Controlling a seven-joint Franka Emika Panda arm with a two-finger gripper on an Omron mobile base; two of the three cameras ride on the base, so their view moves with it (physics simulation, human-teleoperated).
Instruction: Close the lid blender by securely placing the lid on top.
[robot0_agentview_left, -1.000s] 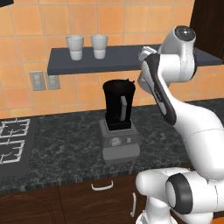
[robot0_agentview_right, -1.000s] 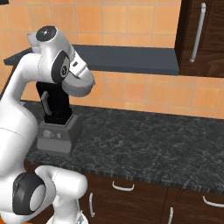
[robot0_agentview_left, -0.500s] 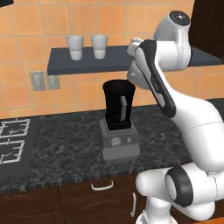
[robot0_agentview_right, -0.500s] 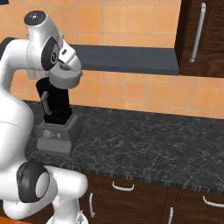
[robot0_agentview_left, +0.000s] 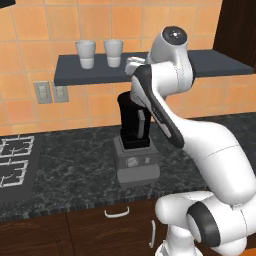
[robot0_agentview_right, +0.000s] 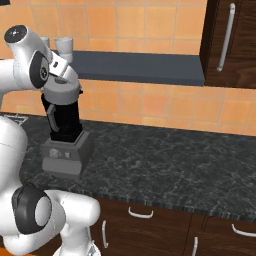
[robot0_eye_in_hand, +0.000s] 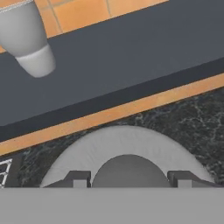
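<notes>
The blender (robot0_agentview_left: 134, 125) (robot0_agentview_right: 62, 120) is a black tapered jar on a grey boxy base (robot0_agentview_left: 136, 162) with a round dial, standing on the dark counter. The grey round lid (robot0_agentview_right: 62, 91) (robot0_eye_in_hand: 127, 144) hangs at the jar's rim, not yet centred over it; I cannot tell whether it touches. My gripper (robot0_agentview_right: 63, 84) (robot0_eye_in_hand: 129, 178) points down from above and is shut on the lid's raised centre knob (robot0_eye_in_hand: 129, 170), one fingertip on each side. In the left base view my forearm hides the jar's mouth.
A dark grey shelf (robot0_agentview_left: 200, 67) (robot0_eye_in_hand: 131, 52) runs along the wall just behind and above the blender, with two white cups (robot0_agentview_left: 86, 53) (robot0_agentview_left: 113, 52) on it. A stove (robot0_agentview_left: 15, 160) lies left, and a dark cabinet (robot0_agentview_right: 230, 40) hangs right.
The arm has swung left and lowered, carrying the lid from beside the jar to partly over its rim. The blender has not moved.
</notes>
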